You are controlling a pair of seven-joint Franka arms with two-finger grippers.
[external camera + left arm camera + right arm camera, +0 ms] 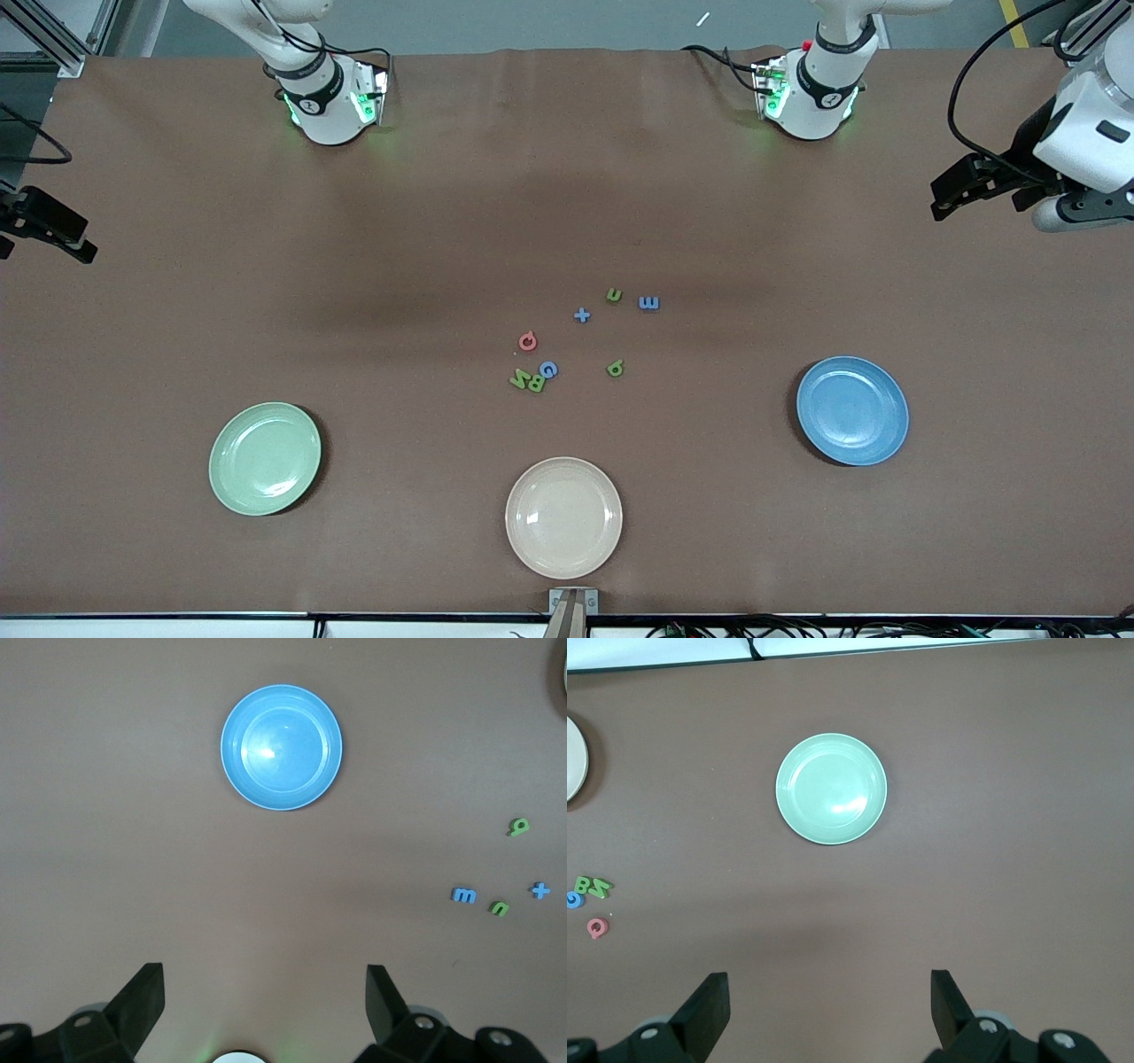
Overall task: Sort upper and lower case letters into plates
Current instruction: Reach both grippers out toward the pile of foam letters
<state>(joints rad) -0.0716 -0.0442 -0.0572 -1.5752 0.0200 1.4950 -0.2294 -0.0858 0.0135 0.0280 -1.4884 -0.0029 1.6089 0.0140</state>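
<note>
The letters lie loose on the brown bench (177, 221), just right of the front view's centre, in two small groups. The upper group has a blue plus-shaped piece (581, 315), a green n (614, 295) and a blue m (648, 303). Lower in the frame sit a pink Q (528, 341), a blue G (548, 369), a green B (534, 383) touching a green Z (519, 381), and a green q (615, 368) a little apart. None is on a plate.

The green plate (265, 458) is at the lower left of the front view, toward the right arm's end. The blue plate (852, 410) is at the lower right, toward the left arm's end. The cream plate (563, 517) lies at the bottom centre, nearest the camera. All three are bare.

The left pincer (264, 992) hangs wide over the bench at the front view's right edge, its wrist view looking down at the blue plate. The right pincer (830, 997) hangs wide at the left edge, looking down at the green plate. Both hold nothing.
</note>
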